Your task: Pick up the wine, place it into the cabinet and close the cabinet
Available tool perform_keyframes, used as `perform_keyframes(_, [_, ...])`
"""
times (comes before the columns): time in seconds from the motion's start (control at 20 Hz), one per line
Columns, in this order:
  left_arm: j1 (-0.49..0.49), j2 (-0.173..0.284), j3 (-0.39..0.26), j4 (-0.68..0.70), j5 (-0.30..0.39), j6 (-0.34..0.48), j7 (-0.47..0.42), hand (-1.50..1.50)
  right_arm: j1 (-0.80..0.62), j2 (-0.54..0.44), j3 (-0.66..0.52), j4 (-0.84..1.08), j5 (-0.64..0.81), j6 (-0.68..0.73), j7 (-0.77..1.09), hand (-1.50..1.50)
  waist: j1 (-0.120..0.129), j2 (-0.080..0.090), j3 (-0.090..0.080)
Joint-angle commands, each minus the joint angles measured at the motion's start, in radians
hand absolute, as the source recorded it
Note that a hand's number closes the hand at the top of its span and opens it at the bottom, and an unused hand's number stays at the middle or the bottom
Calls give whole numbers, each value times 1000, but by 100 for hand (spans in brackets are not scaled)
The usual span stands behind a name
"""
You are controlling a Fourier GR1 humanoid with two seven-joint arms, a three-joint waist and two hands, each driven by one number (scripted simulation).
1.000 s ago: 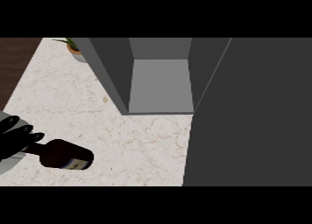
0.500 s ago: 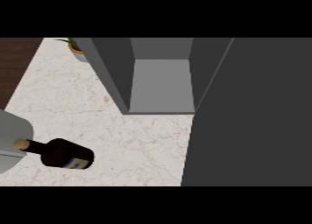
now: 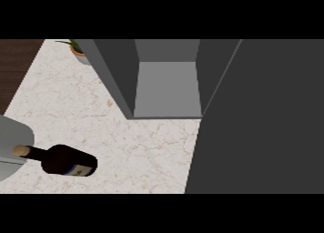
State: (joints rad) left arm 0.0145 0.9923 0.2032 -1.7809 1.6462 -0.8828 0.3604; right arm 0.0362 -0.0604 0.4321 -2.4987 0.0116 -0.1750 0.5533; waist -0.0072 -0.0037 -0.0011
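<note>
The wine bottle is dark with a pale label and sits on the marble counter at the lower left. Its corked neck points left and overlaps a grey rounded object at the left edge. No black hand shows anywhere. The grey cabinet stands open at the back of the counter, and its inside looks bare. Its dark door is swung out and covers the right side of the view.
A potted plant stands at the back left beside the cabinet's side wall. Dark wooden floor lies beyond the counter's left edge. Bare marble stretches between the bottle and the cabinet opening.
The black hand seen at the bottle's neck a second ago has gone from view, and the neck is now in plain view. The bottle has stayed where it was.
</note>
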Motion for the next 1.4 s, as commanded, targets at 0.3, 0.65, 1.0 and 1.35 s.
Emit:
perform_keyframes(0.3, [-10, -138, -27, 9, -165, -1, 32, -150, 48, -80, 61, -228, 114, -49, 103, -150, -9, -3, 0])
perform_keyframes(0.65, [-124, -221, -57, 129, -268, -41, 53, -150, -3, -83, 112, -173, 142, -97, 92, -150, -13, 1, 0])
perform_keyframes(1.0, [-78, -398, -65, 149, -492, -77, 26, -150, 8, -108, 173, -198, 188, -164, 105, -150, -12, -2, -1])
perform_keyframes(1.35, [-114, -491, 5, 311, -689, -201, -25, -150, -7, -173, 118, -210, 135, -160, 95, -150, -15, 0, -1])
